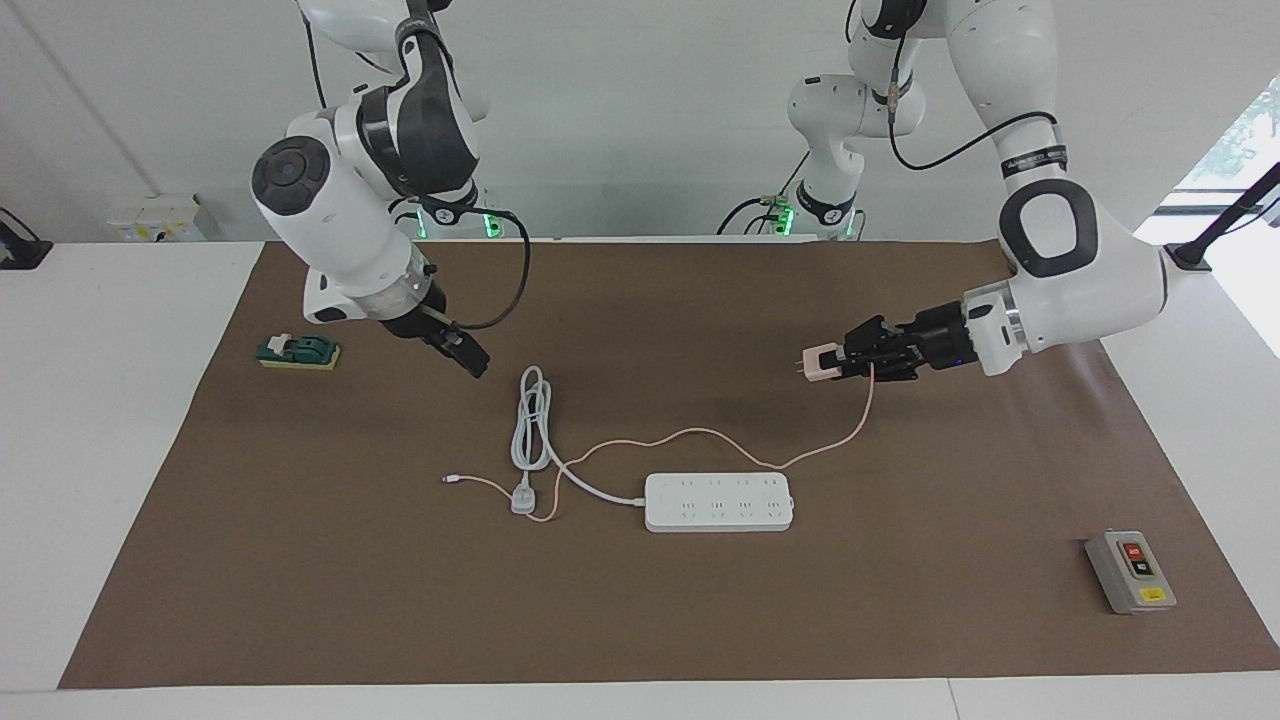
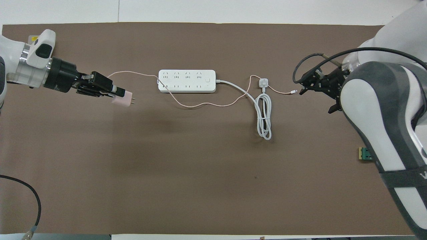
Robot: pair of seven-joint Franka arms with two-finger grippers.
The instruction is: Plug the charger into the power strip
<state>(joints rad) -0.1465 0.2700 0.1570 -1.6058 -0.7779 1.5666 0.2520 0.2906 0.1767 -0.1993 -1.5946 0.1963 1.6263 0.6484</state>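
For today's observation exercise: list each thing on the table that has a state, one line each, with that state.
Charger: held in the air by the shut left tool, prongs bare, unplugged.
Power strip: flat on the mat, sockets empty, pink cable across it.
White cord: coiled, its plug loose.
Right tool: open, holding nothing.

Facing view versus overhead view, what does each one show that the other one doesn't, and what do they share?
Only the facing view shows the grey button box in full, the whole green block and both arm bases. Only the overhead view shows the power strip from straight above. Both show the left gripper shut on the pink charger, held above the mat with prongs out, its cable trailing across the strip, and the open right gripper empty.
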